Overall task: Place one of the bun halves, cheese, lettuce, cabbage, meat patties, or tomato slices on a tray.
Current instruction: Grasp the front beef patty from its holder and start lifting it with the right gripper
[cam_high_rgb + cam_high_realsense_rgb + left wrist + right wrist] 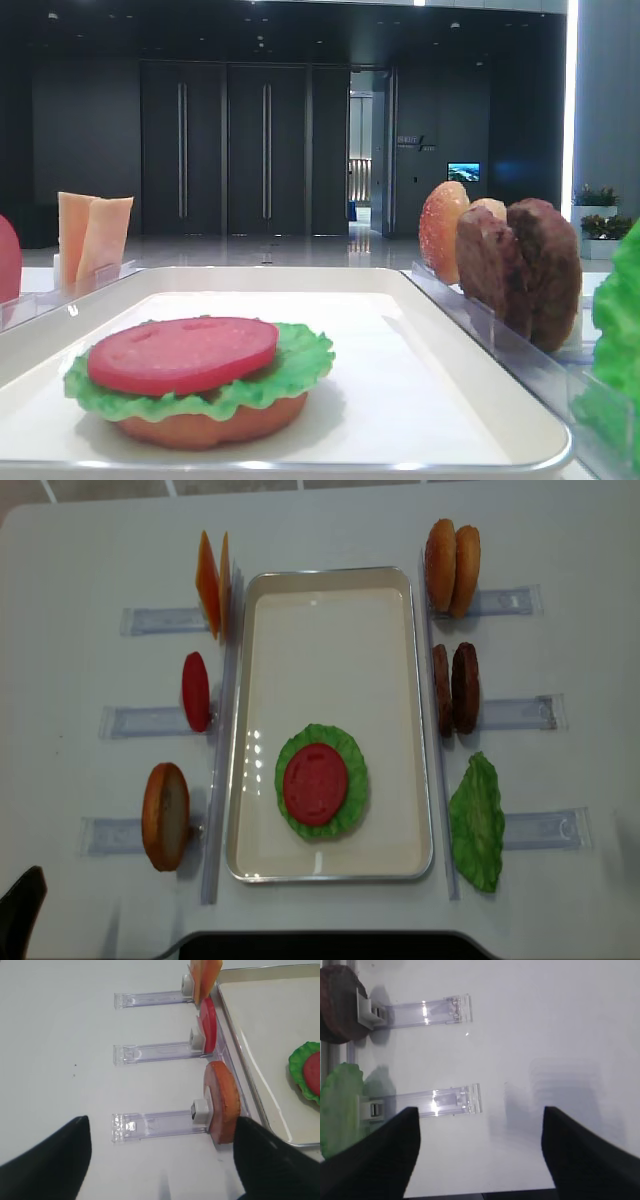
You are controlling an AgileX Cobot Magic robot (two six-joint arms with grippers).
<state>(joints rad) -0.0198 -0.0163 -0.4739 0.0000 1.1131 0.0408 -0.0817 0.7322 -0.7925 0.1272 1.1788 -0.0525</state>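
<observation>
1. Nearest the low front camera sits the stack on the large white rectangular tray [330, 590]: a smooth orange bun half [212, 422] at the bottom, a ruffled green plastic lettuce leaf [352, 785] over it, and a flat red tomato slice [315, 783] on top.
2. Far left, the left tool [160, 1160] hovers over the white bench [90, 550], its dark fingers spread wide with nothing between them; a speckled orange bun half [222, 1102] stands on edge in a clear acrylic holder [155, 1125] just ahead of it.
3. Beyond that bun, a red tomato disc [208, 1025] and pale-orange cheese slices [212, 583] stand in their own holders along the tray's left rim.
4. Right of the tray, two more bun halves [452, 565], two dark-brown bumpy meat patties [455, 687] and a second green leaf [477, 823] line up from far to near.
5. Rightmost, the right tool [480, 1155] is also parted and empty; in its view the leaf lies to the left, the patties further up-left.
6. Judging by the stack, a patty or cheese would suit next; the patties stand on edge, faces toward the tray, and the right arm is nearer.
</observation>
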